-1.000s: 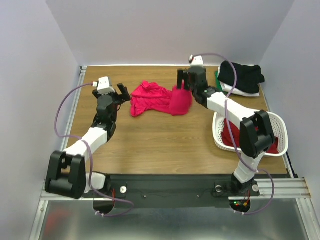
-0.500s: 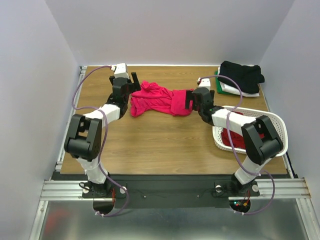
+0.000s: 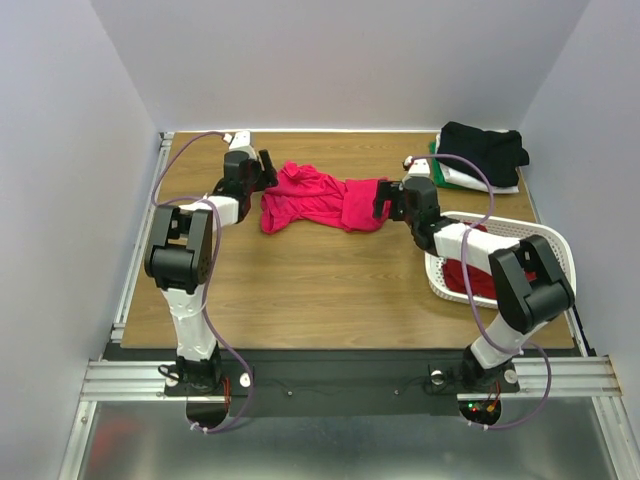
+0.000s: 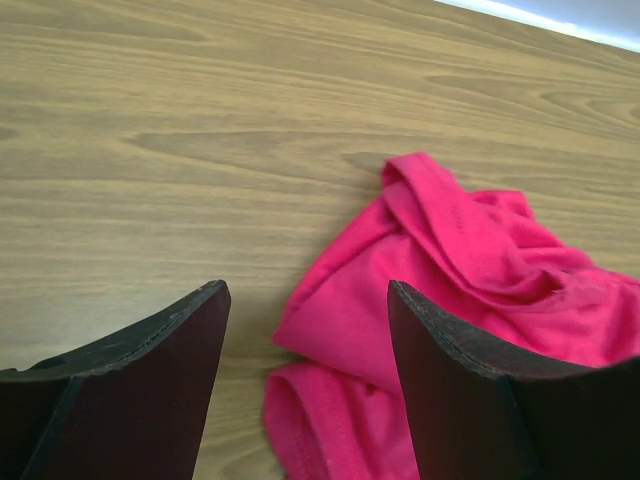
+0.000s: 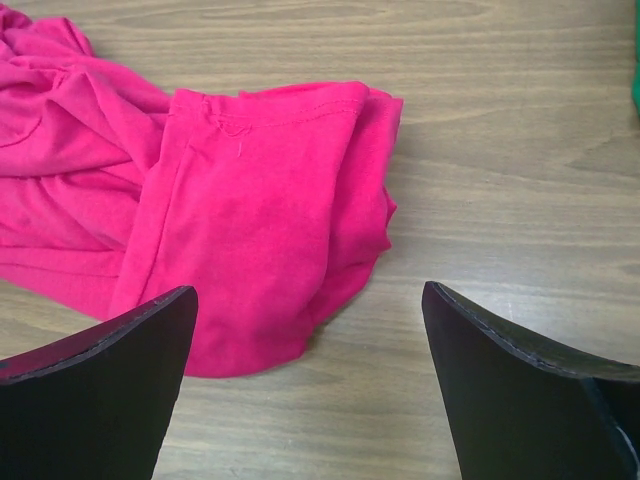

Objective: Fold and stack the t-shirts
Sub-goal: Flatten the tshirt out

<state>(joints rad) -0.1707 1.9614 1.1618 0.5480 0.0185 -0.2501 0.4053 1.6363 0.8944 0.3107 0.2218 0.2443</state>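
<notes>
A bright pink-red t-shirt (image 3: pixel 318 198) lies crumpled and stretched sideways on the wooden table (image 3: pixel 300 280). My left gripper (image 3: pixel 263 178) is low at its left end, open. In the left wrist view the shirt's (image 4: pixel 470 260) rolled edge lies between the fingers (image 4: pixel 150 390) of that gripper (image 4: pixel 305 300), not pinched. My right gripper (image 3: pixel 381 201) sits at the shirt's right end, wide open and holding nothing. The right wrist view shows the hem (image 5: pixel 240 200) just ahead of the gripper (image 5: pixel 308 295). Folded black (image 3: pixel 482 148), white (image 3: pixel 480 180) and green (image 3: pixel 436 158) shirts are stacked at the back right.
A white perforated basket (image 3: pixel 555 262) stands at the right with a darker red shirt (image 3: pixel 480 282) inside, close under my right forearm. The side walls and the table's back edge lie clear of both grippers. A green edge (image 5: pixel 636 80) shows at the right wrist view's border.
The left arm came down at the shirt's left end and its jaws narrowed a little. The right gripper came down toward the table, opened fully and let the shirt's right end fall.
</notes>
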